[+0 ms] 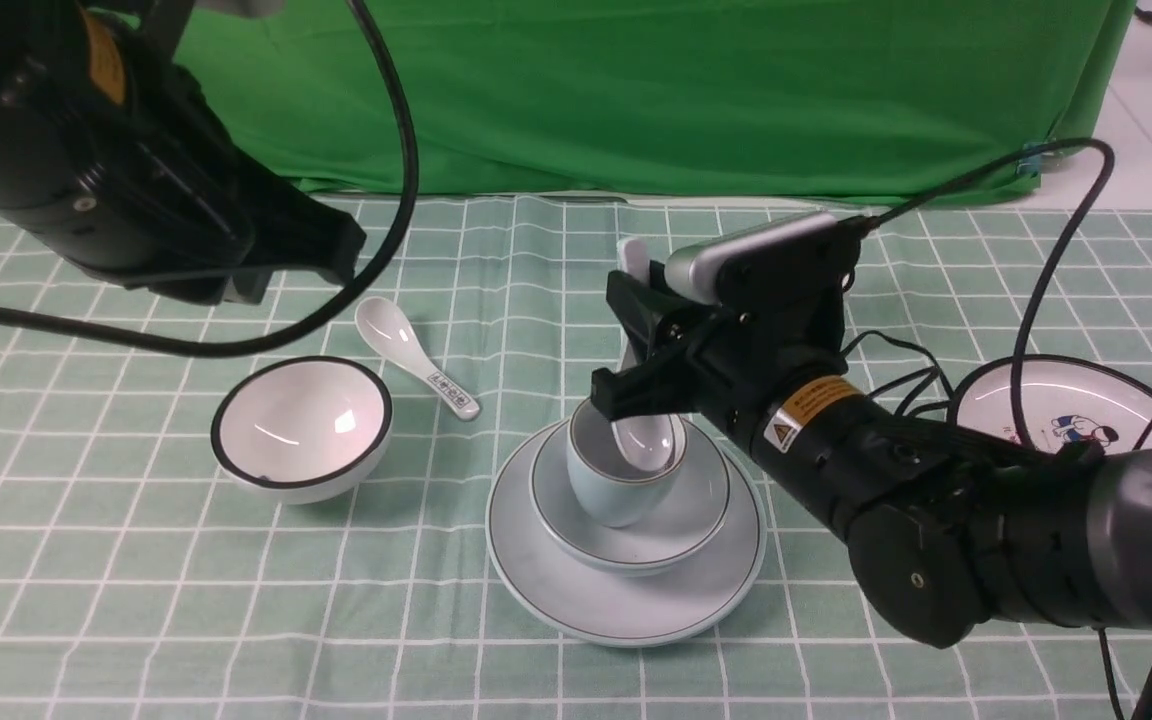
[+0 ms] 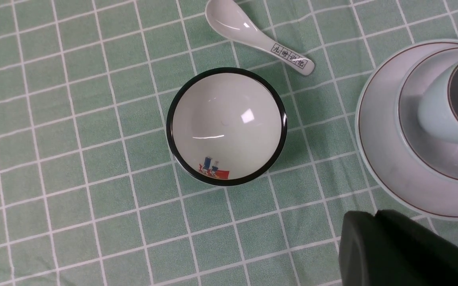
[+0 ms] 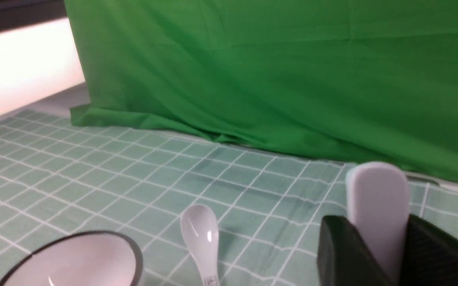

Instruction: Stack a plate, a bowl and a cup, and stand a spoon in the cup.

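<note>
The right end effector [image 1: 626, 345] was clenched on the handle of the spoon [image 1: 644, 440], which stood nearly upright with its scoop inside the cup [image 1: 611, 500]. The cup sat in the bowl [image 1: 706, 505], the bowl on the plate [image 1: 626, 605], on the bench [image 1: 136, 600]. The left end effector [image 1: 301, 250] hung raised near a black-rimmed bowl [image 1: 301, 425]; it was shut and empty
</note>
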`<action>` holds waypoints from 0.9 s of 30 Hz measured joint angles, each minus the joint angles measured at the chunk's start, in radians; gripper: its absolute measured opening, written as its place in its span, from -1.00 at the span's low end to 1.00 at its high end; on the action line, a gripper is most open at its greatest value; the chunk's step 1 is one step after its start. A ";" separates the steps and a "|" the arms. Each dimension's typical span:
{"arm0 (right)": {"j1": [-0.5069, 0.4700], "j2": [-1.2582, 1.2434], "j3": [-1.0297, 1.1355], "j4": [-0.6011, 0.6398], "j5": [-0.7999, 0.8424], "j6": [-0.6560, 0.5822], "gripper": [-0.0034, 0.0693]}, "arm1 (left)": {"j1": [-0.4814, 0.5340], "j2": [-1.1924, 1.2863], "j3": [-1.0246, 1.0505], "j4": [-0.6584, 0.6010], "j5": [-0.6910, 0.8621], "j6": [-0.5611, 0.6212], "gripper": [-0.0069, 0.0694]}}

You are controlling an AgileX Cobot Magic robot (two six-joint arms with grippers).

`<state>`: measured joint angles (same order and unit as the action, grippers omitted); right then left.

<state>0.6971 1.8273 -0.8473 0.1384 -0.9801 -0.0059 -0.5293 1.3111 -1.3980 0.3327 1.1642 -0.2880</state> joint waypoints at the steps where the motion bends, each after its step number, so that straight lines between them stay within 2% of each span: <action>1: 0.000 0.001 0.000 -0.008 0.000 0.006 -0.37 | 0.000 0.000 0.000 0.000 0.000 0.000 -0.79; 7: 0.000 0.001 -0.002 -0.050 0.002 0.006 0.10 | 0.000 0.000 0.000 0.001 0.000 0.000 -0.79; 11: 0.000 -0.021 -0.002 -0.054 0.044 0.006 0.12 | 0.000 0.000 0.000 0.003 0.000 0.000 -0.79; 15: -0.001 -0.134 -0.002 -0.047 0.295 -0.031 -0.07 | 0.000 0.000 0.000 0.003 0.000 0.000 -0.79; 17: -0.025 -0.294 -0.015 -0.043 0.601 -0.094 -0.42 | 0.000 0.000 0.000 0.003 0.000 0.000 -0.79; 18: -0.040 -0.352 -0.024 -0.043 0.745 -0.111 -0.54 | 0.000 0.000 0.000 0.003 0.000 0.000 -0.79; 19: -0.049 -0.381 -0.026 -0.042 0.774 -0.118 -0.56 | 0.000 0.000 0.000 0.003 0.000 0.000 -0.79; 20: -0.090 -0.486 -0.038 -0.041 0.962 -0.132 -0.74 | 0.000 0.000 0.000 0.003 -0.001 0.000 -0.79; 23: -0.238 -0.754 -0.043 -0.052 1.294 -0.143 -0.84 | 0.000 0.000 0.000 0.003 -0.010 0.000 -0.79; 24: -0.248 -0.770 -0.042 -0.053 1.307 -0.143 -0.84 | 0.000 0.000 0.000 0.003 -0.011 0.000 -0.79; 27: -0.399 -1.043 -0.007 -0.077 1.410 -0.138 -0.84 | 0.000 -0.011 0.000 -0.007 -0.023 0.000 -0.79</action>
<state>0.2979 0.7840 -0.8540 0.0615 0.4303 -0.1443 -0.5293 1.3001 -1.3980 0.3261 1.1413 -0.2880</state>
